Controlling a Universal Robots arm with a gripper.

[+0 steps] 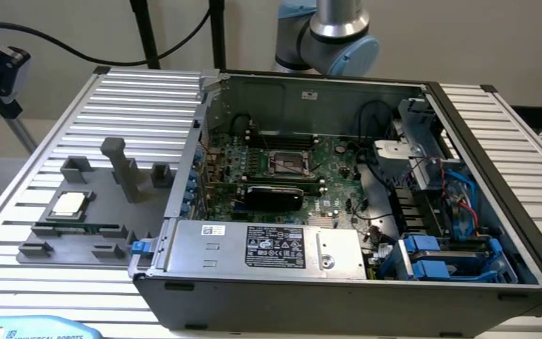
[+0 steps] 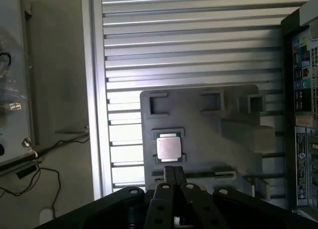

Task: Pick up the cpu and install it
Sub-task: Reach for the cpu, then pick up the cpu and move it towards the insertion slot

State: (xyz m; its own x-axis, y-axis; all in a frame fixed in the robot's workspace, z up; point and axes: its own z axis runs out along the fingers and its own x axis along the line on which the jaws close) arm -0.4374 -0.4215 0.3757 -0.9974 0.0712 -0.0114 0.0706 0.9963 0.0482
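Jaws were shut, fingertips (image 2: 170,173) pressed flat against each other with nothing between them. I logged no load in the grip.

Cpu (image 2: 168,147) lay just ahead of the jaw tips, apart from them. It sat flat, metal top up, in its square pocket on the grey fixture (image 2: 213,134). It had not yet been lifted. The jaws stood well above the chip.

Other pockets and upright posts of the fixture spread out beyond the cpu, farther from the jaws. A long narrow slot ran across the fixture close under the jaw tips, nearer to them than the cpu was. From the exterior camera I read that slot as holding the green memory stick (image 1: 75,229), which lay just beside the cpu.

Fixture rested on the slatted metal desk (image 2: 189,40). The open computer case (image 1: 346,282) stood just beside it, off to one side of the jaws and well apart from them.

Inside the case I noted the green motherboard (image 1: 337,187) lying flat, with the square processor socket (image 1: 285,164) near its middle. The socket was well apart from the cpu and from the fixture. A silver power supply (image 1: 262,247) sat against the near wall of the case.

Arm (image 1: 332,32) showed as a grey and blue joint behind the far wall of the case.
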